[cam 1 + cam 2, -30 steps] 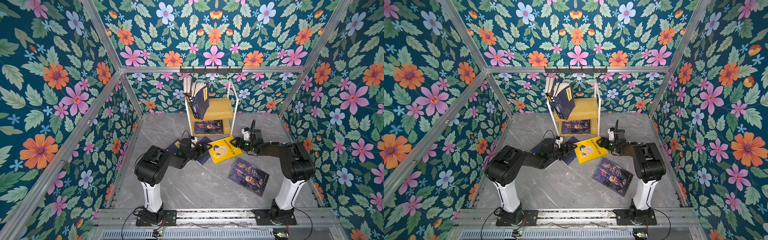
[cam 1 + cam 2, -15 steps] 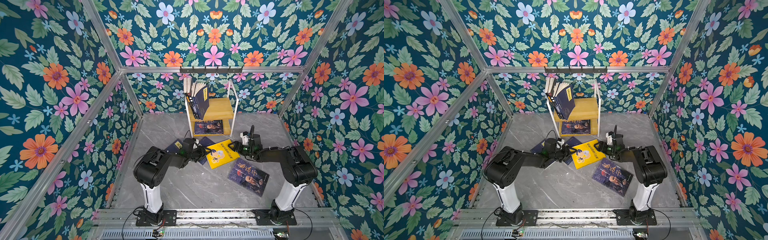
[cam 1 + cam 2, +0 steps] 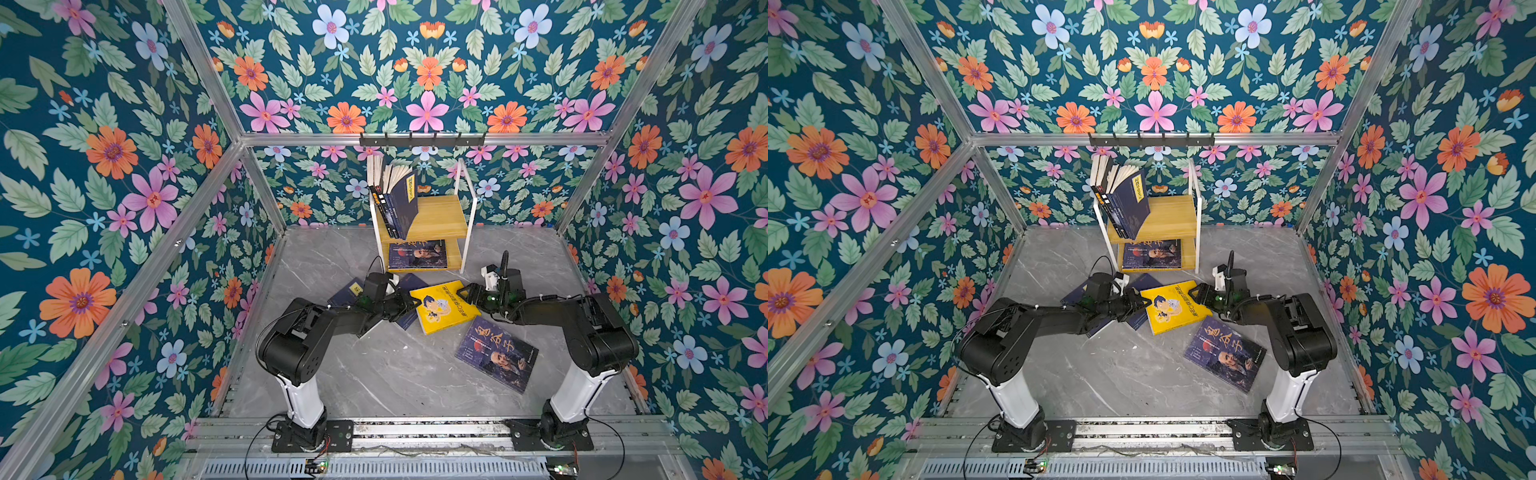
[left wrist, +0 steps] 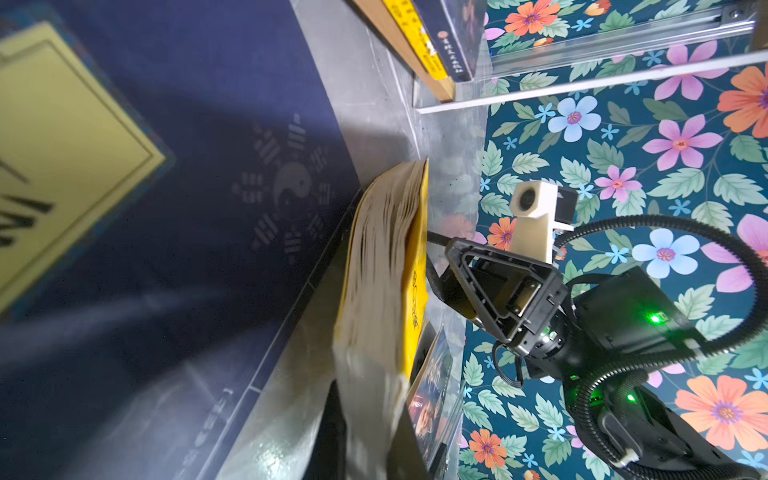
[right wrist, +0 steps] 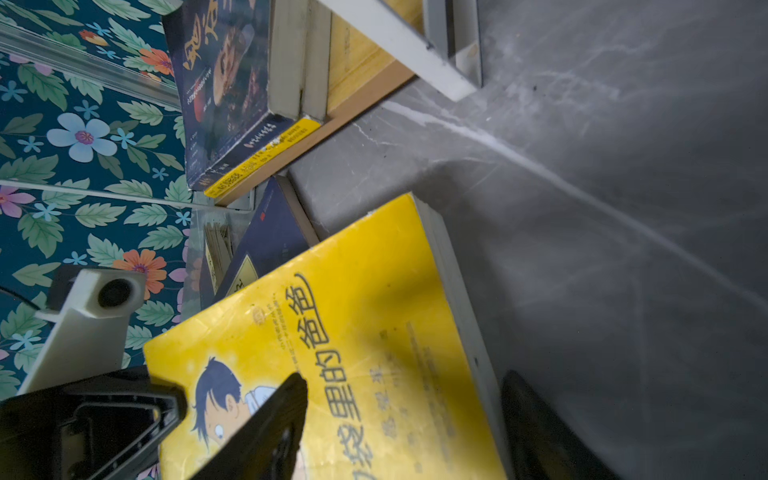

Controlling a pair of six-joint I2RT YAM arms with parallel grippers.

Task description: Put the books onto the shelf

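One purple book (image 3: pixel 496 357) flat at lower right, untouched. At centre, left gripper (image 3: pixel 410 304) freshly clamped on left corner of yellow book (image 3: pixel 442 309), right gripper (image 3: pixel 468 294) gaping astride its right edge. Next, likely lifting toward shelf (image 3: pixel 440 216), upper centre.

Both top views reach me bright and evenly lit from above, with only soft shadows on the table (image 3: pixel 374 374). On the left wrist view the yellow book (image 4: pixel 382 270) smears into blur at its near end and the navy book (image 4: pixel 187 249) looks soft. The right wrist view runs dimmer.
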